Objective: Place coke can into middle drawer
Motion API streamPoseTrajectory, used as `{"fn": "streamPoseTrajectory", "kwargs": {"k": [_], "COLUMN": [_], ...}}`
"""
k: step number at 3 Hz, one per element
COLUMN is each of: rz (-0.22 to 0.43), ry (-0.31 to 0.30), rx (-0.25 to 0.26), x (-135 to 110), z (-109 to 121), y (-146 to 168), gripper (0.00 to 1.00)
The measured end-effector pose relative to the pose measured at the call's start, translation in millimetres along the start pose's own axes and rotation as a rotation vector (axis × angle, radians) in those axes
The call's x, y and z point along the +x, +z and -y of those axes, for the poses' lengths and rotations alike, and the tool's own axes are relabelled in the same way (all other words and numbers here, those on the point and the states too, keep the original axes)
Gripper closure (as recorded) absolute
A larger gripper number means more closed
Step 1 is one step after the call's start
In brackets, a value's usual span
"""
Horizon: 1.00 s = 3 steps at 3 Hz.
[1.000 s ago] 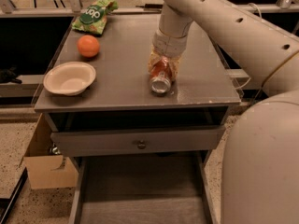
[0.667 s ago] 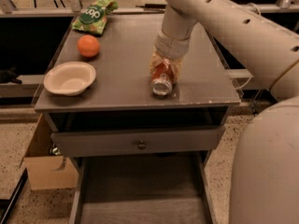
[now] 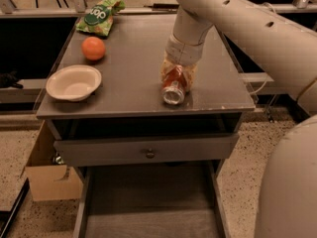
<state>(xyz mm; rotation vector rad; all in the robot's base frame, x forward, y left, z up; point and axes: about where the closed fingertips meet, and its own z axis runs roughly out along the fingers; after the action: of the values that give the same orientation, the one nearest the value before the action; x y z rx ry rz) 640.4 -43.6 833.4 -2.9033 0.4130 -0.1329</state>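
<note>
The coke can (image 3: pixel 174 85) is red-orange and lies tilted near the front edge of the cabinet top, its silver end facing the camera. My gripper (image 3: pixel 177 72) comes down from the white arm at upper right and is shut on the can, its pale fingers (image 3: pixel 166 71) on either side of the can's body. I cannot tell whether the can still touches the cabinet top. Below, the middle drawer (image 3: pixel 148 202) is pulled out, showing a flat grey floor with nothing on it.
On the cabinet top (image 3: pixel 129 48) sit an orange fruit (image 3: pixel 93 48), a white bowl (image 3: pixel 74 82) and a green snack bag (image 3: pixel 99 16). A drawer front with a small knob (image 3: pixel 146 152) sits above the open drawer. A cardboard box (image 3: pixel 47 177) stands on the floor at left.
The gripper and the can have shifted slightly right and toward the cabinet's front edge. Everything else on the cabinet top is where it was.
</note>
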Motion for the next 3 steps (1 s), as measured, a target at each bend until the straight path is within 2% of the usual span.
{"fn": "streamPoseTrajectory", "kwargs": {"k": [1,2,3], "rz": [0.0,-0.064,-0.155], "ry": [0.0,0.023,0.055], "rx": [0.0,0.008,0.019], "x": [0,7,-2], "z": [0,3,-10], "y": [0,-30,-71], "gripper": [1.0,1.0,1.0]}}
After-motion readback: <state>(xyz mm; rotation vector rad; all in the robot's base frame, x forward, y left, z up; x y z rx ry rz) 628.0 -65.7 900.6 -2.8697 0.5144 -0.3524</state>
